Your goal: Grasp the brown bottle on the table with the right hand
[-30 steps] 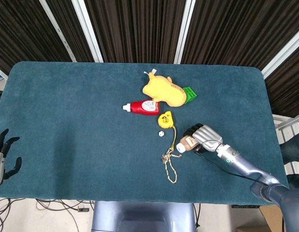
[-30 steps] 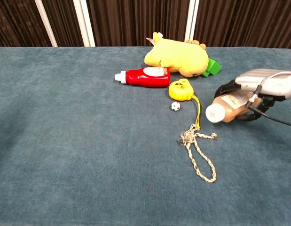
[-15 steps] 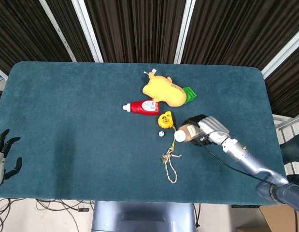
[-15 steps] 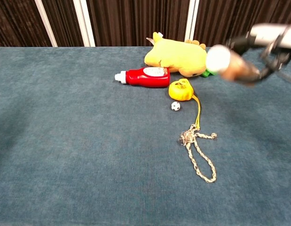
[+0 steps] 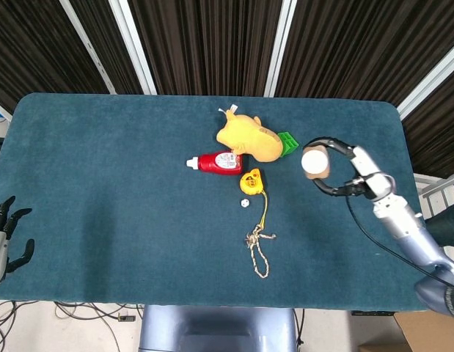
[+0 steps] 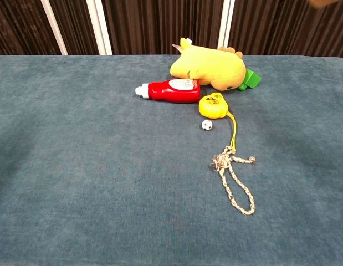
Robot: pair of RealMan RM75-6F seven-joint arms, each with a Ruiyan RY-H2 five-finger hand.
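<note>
Two hands in the head view, one busy. Far lower left of that frame, the left hand (image 5: 5,238) hangs off the table edge with fingers apart and nothing in them, parked clear since the task is not its job. The teal table (image 5: 102,183) fills the middle.

Centre, slightly up: a red bottle (image 5: 215,162) lies on its side, white cap pointing left, its right end touching a yellow plush toy (image 5: 245,138) just above it. A green block (image 5: 287,143) pokes out from the toy's right side. Just below the red bottle sits a yellow tape-like gadget (image 5: 251,181) with a small white toy soccer ball beside it, and a yellow cord runs down from the gadget to a braided rope loop (image 5: 258,249), lower centre. All look like distractors.

Right of centre: the right hand (image 5: 337,172) has its fingers curled around the brown bottle (image 5: 315,163), white cap toward the camera. The bottle looks lifted off the cloth; the chest view shows no bottle on the table, only a brownish sliver at its top right corner, too small to tell. Wrap grip suits a round body. Judgement: grasp achieved, task essentially complete.
</note>
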